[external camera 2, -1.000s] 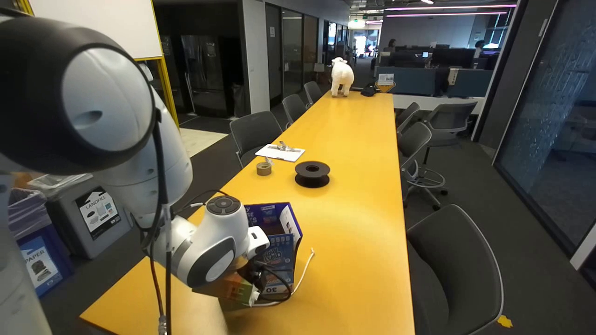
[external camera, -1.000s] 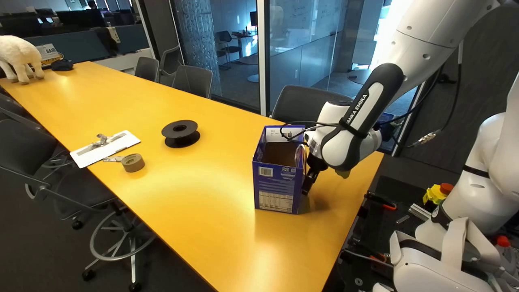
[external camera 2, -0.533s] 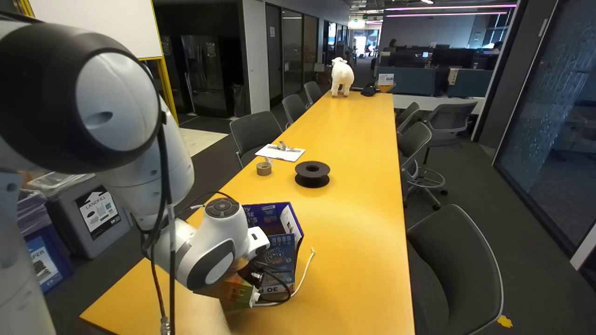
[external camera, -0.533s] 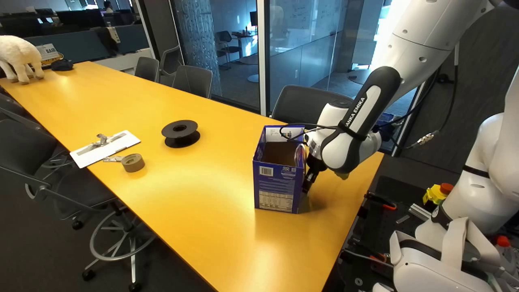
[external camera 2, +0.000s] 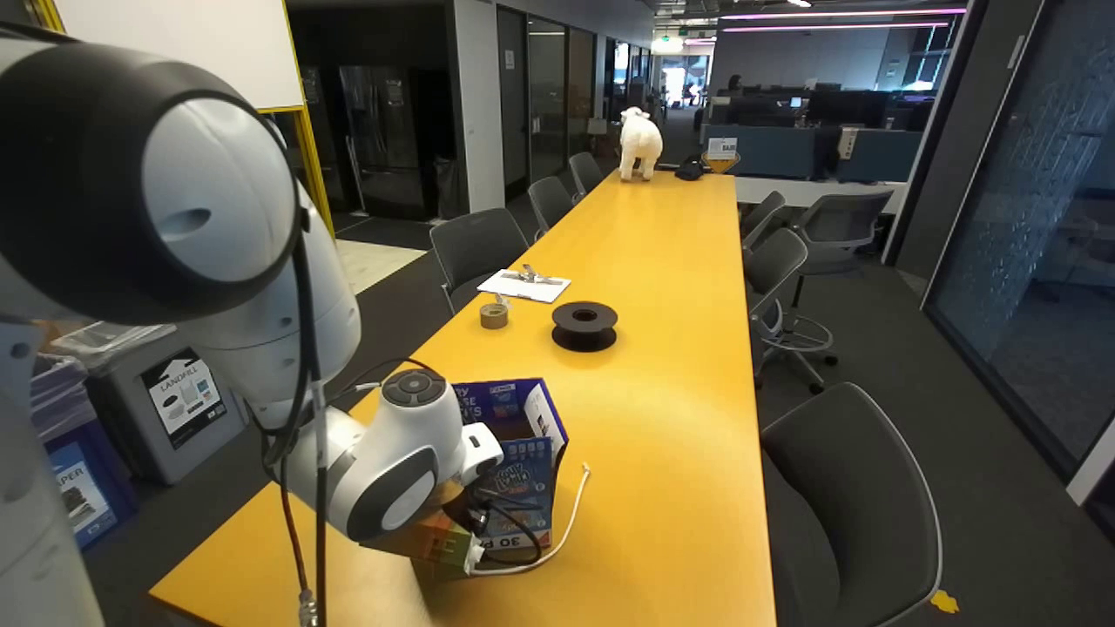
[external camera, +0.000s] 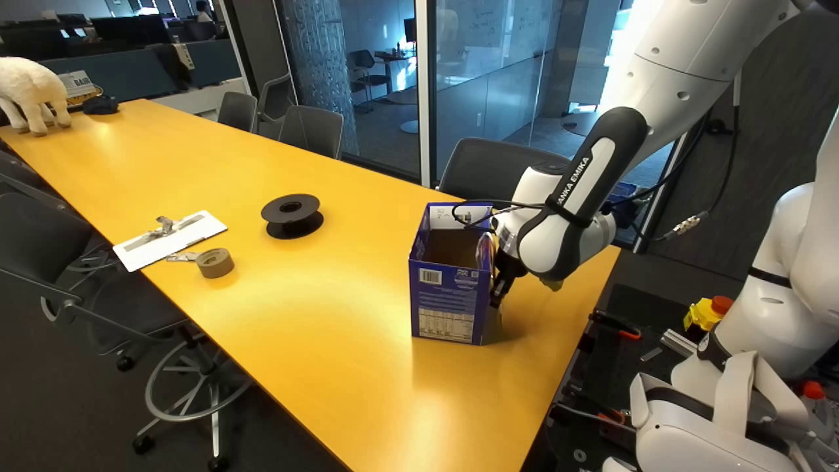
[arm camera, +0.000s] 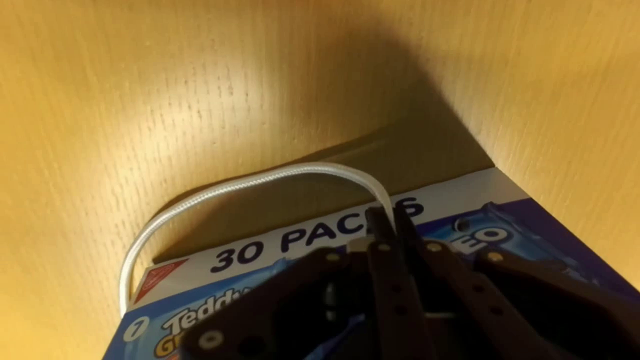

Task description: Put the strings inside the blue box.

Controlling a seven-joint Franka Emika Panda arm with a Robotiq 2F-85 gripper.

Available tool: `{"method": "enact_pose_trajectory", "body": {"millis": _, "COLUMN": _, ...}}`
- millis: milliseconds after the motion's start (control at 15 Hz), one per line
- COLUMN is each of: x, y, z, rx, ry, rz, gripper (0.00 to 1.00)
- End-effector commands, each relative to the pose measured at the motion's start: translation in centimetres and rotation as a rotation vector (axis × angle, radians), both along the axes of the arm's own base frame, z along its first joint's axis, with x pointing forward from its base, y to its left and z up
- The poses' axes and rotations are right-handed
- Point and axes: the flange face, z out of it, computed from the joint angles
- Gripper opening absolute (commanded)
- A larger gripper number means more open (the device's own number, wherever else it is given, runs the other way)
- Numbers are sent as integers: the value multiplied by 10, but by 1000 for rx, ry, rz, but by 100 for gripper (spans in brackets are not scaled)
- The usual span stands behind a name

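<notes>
White cord (arm camera: 240, 183) pinched in the jaws, tail on the worktop (external camera 2: 662, 418) just outside the blue box (external camera: 446, 301). Lift straight up until the tail clears the rim, then lower in.

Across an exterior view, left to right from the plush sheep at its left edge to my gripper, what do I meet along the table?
Plush sheep, dark item, clipboard, tape roll, black spool, blue box, gripper.

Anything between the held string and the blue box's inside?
Yes: the side wall of the blue box. The gripper pinches the string low outside that wall, so it probably must go up and over; the box is open on top.
</notes>
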Motion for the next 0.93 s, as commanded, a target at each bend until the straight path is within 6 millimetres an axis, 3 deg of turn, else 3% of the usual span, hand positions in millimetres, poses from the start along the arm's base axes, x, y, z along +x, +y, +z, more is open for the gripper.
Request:
{"method": "enact_pose_trajectory", "body": {"millis": 0, "x": 9, "y": -12, "z": 24, "rx": 0, "ry": -52, "rz": -29, "gripper": 6}}
{"method": "enact_pose_trajectory", "body": {"millis": 267, "x": 23, "y": -55, "z": 60, "rx": -25, "ry": -129, "rz": -119, "gripper": 7}}
{"method": "enact_pose_trajectory", "body": {"millis": 333, "x": 17, "y": -68, "z": 68, "rx": -35, "ry": -167, "rz": -155, "gripper": 6}}
{"method": "enact_pose_trajectory", "body": {"millis": 400, "x": 17, "y": -84, "z": 72, "rx": -49, "ry": -202, "rz": -188, "gripper": 6}}
{"method": "enact_pose_trajectory", "body": {"millis": 533, "x": 37, "y": -124, "z": 90, "rx": -94, "ry": -257, "rz": -243, "gripper": 5}}
{"method": "enact_pose_trajectory", "body": {"millis": 733, "x": 69, "y": -171, "z": 137, "rx": -169, "ry": -339, "rz": -313, "gripper": 6}}
{"method": "enact_pose_trajectory", "body": {"millis": 867, "x": 88, "y": -188, "z": 184, "rx": -225, "ry": -403, "rz": -357, "gripper": 6}}
